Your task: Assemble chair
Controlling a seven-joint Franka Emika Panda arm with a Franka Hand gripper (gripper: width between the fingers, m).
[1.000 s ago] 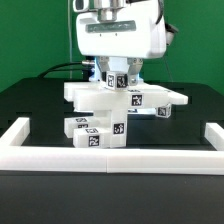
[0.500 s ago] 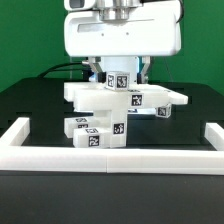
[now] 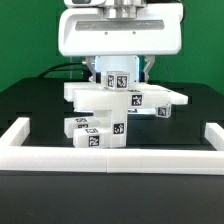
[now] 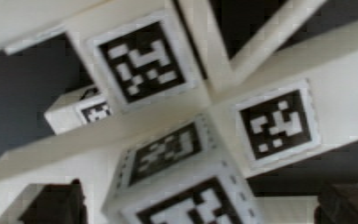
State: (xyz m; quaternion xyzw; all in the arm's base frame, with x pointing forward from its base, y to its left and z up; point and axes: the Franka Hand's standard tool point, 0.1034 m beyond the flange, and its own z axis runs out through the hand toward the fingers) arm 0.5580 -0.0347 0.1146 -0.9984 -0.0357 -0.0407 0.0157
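Light: bright, even, from above; the white chair (image 3: 115, 100) stands out sharply against the black table (image 3: 30, 100).
Shadows: soft, beneath the seat slab (image 3: 150, 97), toward 6 o'clock.
Tint: faint blue on the chair's top, near 12 o'clock.
Wrist view: extremely close, tags soft, edges smeared.

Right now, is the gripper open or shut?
Open. The gripper straddles the top piece of the chair, its fingers standing clear of it.

Chair (image 3: 120, 100) just behind the border rail (image 3: 112, 160), between its side runs, gripper (image 3: 122, 76) directly above.
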